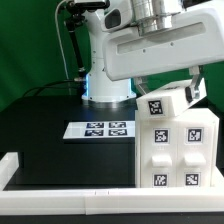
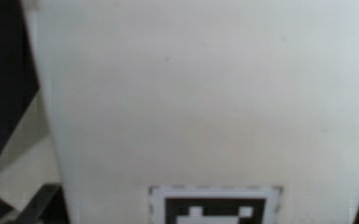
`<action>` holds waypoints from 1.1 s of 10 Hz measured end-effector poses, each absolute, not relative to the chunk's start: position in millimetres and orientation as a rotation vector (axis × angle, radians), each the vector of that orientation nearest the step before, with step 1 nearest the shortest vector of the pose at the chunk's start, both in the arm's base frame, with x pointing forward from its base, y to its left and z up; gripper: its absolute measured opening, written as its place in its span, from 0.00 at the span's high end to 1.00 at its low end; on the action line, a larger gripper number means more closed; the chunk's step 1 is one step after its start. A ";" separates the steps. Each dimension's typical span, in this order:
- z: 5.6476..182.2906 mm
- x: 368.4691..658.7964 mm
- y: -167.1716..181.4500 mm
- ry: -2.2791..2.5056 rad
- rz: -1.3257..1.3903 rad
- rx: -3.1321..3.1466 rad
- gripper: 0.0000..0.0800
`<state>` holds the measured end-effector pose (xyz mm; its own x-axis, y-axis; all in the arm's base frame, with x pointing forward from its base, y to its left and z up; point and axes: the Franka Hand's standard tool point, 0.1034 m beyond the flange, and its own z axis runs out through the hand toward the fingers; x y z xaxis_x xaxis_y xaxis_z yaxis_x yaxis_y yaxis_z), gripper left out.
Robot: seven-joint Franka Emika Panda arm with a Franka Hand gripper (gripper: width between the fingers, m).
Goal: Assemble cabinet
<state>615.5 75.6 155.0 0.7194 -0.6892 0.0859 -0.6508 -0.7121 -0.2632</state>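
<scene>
The cabinet [image 1: 176, 150] is a big white box at the exterior view's right, near the table's front. Its near face shows two panels with four tags. A smaller white tagged piece [image 1: 163, 102] rests tilted on the cabinet's top edge. My gripper [image 1: 192, 92] comes down from above onto this piece. One dark finger shows against its right side, and the jaws appear shut on it. In the wrist view a white surface [image 2: 202, 95] fills the frame, with one tag [image 2: 217, 206] at its edge. My fingertips do not show clearly there.
The marker board [image 1: 100, 128] lies flat on the black table [image 1: 50, 140], at the exterior view's left of the cabinet. A white rim [image 1: 70, 187] runs along the table's front and left edges. The arm's base [image 1: 105, 85] stands behind the marker board.
</scene>
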 end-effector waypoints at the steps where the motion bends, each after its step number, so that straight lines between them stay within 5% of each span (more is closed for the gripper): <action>1: 154.9 615.7 74.5 1.166 -0.252 -2.663 0.30; 11: 154.9 614.4 73.3 2.090 -0.039 -1.878 0.30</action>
